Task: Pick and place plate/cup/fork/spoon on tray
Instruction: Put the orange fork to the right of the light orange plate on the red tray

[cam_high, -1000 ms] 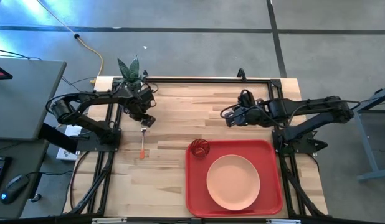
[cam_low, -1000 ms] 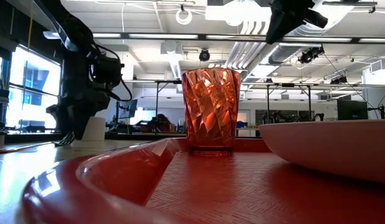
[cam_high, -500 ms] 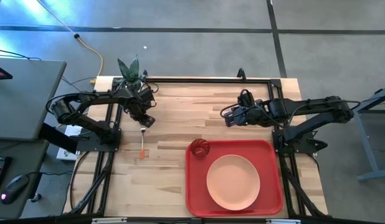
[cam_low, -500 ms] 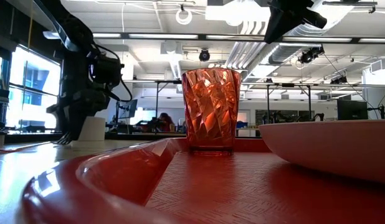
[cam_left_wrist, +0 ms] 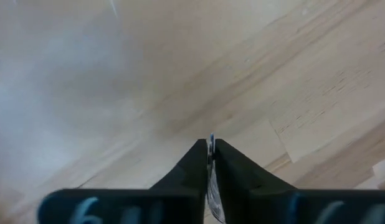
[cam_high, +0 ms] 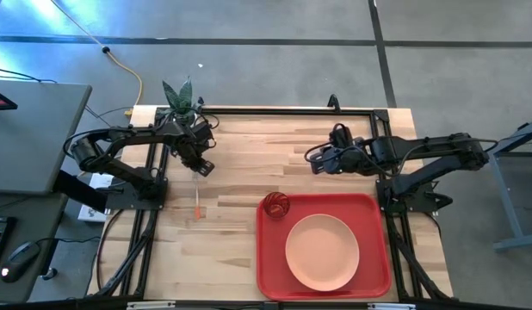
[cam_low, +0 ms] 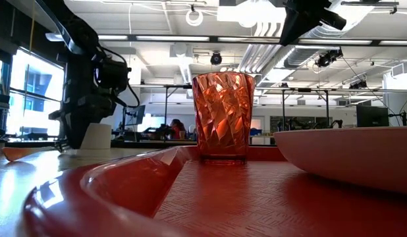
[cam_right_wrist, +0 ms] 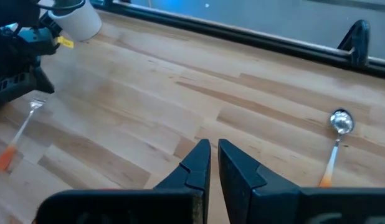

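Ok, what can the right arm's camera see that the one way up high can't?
Only the right wrist view shows the spoon, lying on the wood; from above it is out of sight. Only the high view shows the tray with the plate and the cup on it. Both show the table and the left hand pinching the fork.

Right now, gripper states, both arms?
Left gripper: shut on the small fork with silver tines and thin orange handle, gripping its tine end.
Right gripper: nearly shut, holding nothing, above the wooden table.
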